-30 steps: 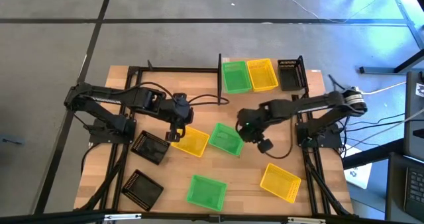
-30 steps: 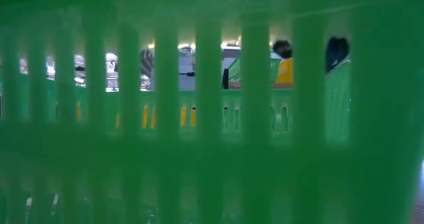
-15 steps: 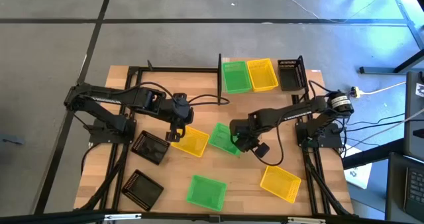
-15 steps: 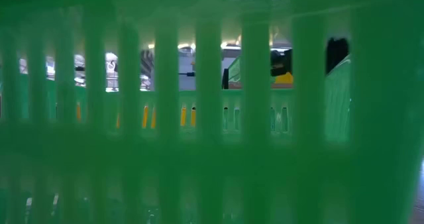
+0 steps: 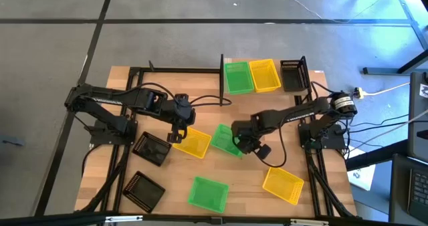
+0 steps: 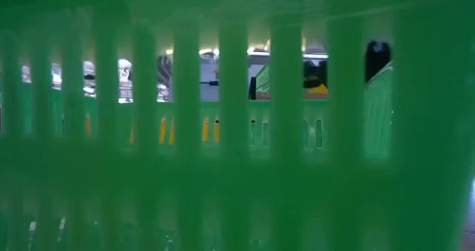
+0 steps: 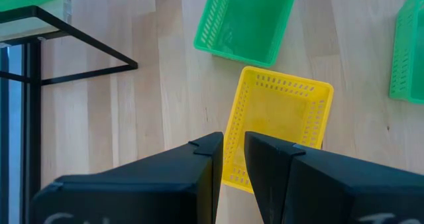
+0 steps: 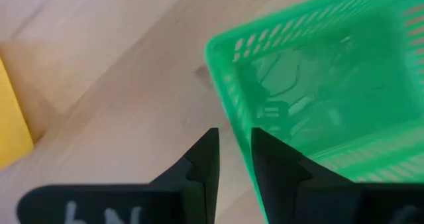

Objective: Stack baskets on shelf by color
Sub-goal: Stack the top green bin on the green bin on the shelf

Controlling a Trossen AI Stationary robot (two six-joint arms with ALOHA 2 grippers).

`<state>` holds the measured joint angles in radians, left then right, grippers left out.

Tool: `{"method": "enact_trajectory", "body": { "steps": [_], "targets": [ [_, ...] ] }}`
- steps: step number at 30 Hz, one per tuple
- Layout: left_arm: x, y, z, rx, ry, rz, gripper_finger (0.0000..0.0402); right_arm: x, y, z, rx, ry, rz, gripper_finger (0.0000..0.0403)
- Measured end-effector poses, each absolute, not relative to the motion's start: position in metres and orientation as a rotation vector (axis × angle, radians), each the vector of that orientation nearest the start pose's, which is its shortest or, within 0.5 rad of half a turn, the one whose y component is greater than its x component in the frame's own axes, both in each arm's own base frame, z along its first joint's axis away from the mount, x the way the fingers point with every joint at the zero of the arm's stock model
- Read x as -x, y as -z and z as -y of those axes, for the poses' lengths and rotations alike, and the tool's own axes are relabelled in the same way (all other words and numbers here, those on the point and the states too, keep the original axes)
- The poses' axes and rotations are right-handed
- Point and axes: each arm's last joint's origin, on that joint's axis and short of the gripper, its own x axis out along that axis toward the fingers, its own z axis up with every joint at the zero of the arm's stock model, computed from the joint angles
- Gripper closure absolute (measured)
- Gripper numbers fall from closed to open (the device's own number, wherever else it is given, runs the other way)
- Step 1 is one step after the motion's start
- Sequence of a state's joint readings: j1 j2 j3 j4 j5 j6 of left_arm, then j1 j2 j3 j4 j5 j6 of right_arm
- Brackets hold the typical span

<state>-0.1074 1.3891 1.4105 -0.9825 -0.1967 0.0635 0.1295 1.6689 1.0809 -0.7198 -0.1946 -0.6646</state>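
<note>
**Right jaws at rim of centre green basket**

Right gripper (image 5: 242,143) poised at the near end wall of the bright green perforated plastic basket (image 5: 228,140) lying mid-bench, jaws slightly parted astride the rim, not clenched, nothing grasped. Basket's long axis skewed to the bench edges. Left gripper (image 5: 178,136) likewise parted over the rim of the yellow mesh basket (image 5: 193,143), just beside. Pale wood shelf with black posts (image 5: 304,69) at the far edge, holding one green, one yellow, one black basket. Right arm judged nearer to the green basket.

Bare tabletop (image 5: 247,186) between scattered baskets (image 5: 207,192)
</note>
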Motion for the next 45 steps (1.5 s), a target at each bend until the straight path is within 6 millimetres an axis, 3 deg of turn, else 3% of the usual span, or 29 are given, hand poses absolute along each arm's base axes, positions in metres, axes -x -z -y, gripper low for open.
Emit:
{"method": "enact_trajectory", "body": {
  "steps": [17, 23, 32, 38, 45],
  "targets": [
    [-0.270, -0.350, 0.023, -0.204, -0.052, -0.953, 0.0347, -0.300, -0.157, -0.040, 0.579, -0.638, -1.085, 0.0320],
    [-0.270, -0.350, 0.023, -0.205, -0.053, -0.953, 0.0347, -0.302, -0.161, -0.041, 0.575, -0.638, -1.082, 0.0392],
    [-0.271, -0.351, 0.021, -0.233, -0.115, -0.938, 0.0347, -0.316, -0.206, -0.046, 0.521, -0.624, -1.132, 0.0401],
    [-0.269, -0.356, 0.021, -0.227, -0.122, -0.895, 0.0347, -0.327, -0.252, -0.050, 0.510, -0.616, -1.095, 0.0401],
    [-0.256, -0.374, 0.023, -0.215, -0.119, -0.786, 0.0347, -0.337, -0.308, -0.055, 0.491, -0.493, -1.013, 0.0402]
  ]
}}
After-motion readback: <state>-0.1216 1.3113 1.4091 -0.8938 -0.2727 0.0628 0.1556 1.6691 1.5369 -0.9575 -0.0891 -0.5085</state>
